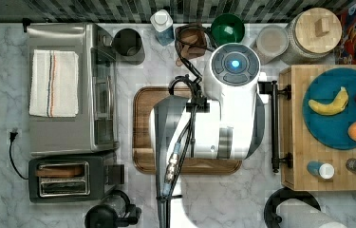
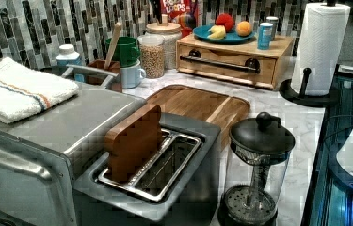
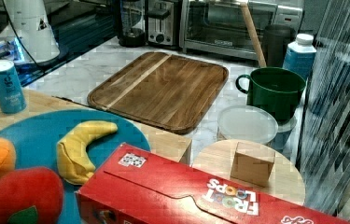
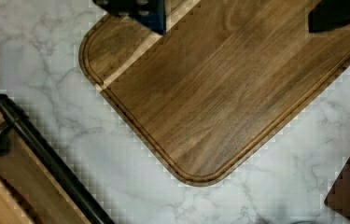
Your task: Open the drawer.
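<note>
Currently the drawer [image 2: 226, 65] is shut, under the fruit plate [image 1: 337, 107] at the top view's right. Gripper [image 4: 238, 16] hangs over the brown tray [image 4: 219, 88], fingers spread wide. Suggest lining up square on the black bar handle [image 1: 275, 126], closing mid-bar, then pulling straight out.

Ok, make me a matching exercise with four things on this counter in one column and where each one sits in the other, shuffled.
Things:
1. banana
2. striped towel
3. wooden slice
4. drawer

Places:
A. on top of the toaster oven
B. in a slot of the toaster
C. on the blue plate
D. under the plate, shut, black bar handle across its front

Pairs: 1-C, 2-A, 3-B, 4-D
</note>
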